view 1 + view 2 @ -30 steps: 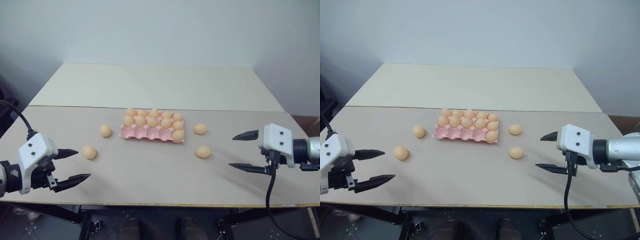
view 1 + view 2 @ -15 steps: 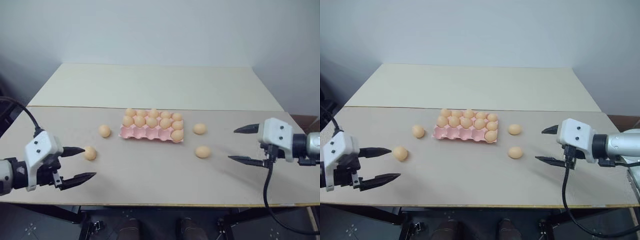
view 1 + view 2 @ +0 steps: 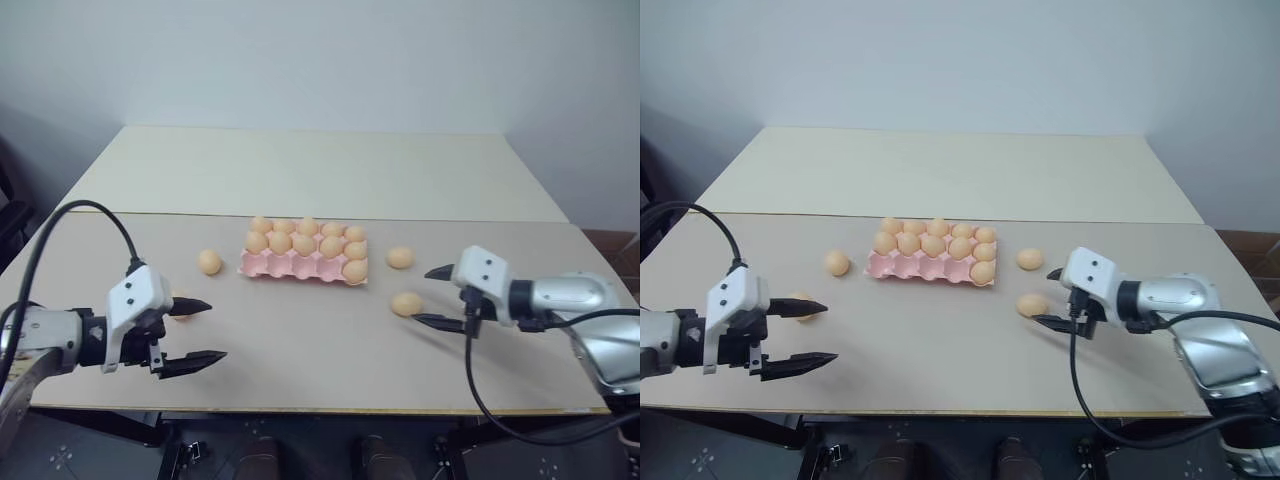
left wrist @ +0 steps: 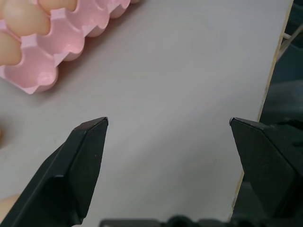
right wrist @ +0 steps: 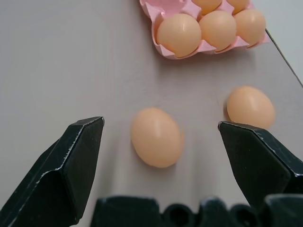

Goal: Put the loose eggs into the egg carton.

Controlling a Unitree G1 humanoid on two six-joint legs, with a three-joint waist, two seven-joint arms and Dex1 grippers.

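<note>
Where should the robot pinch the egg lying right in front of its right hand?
Probably across the near loose egg's narrow middle, one of the right gripper's open fingers on each rounded side. It lies on its side, lined up between them, so coming straight ahead, low over the table, suits.

I see the egg carton (image 3: 303, 263) as matt pink moulded pulp or plastic, can't tell which. The loose eggs (image 5: 157, 137) look smooth with a soft sheen. Bench (image 3: 330, 350) is matt beige board. Right tool (image 5: 161, 142) fingers (image 5: 71, 175) are matt black plastic.
</note>
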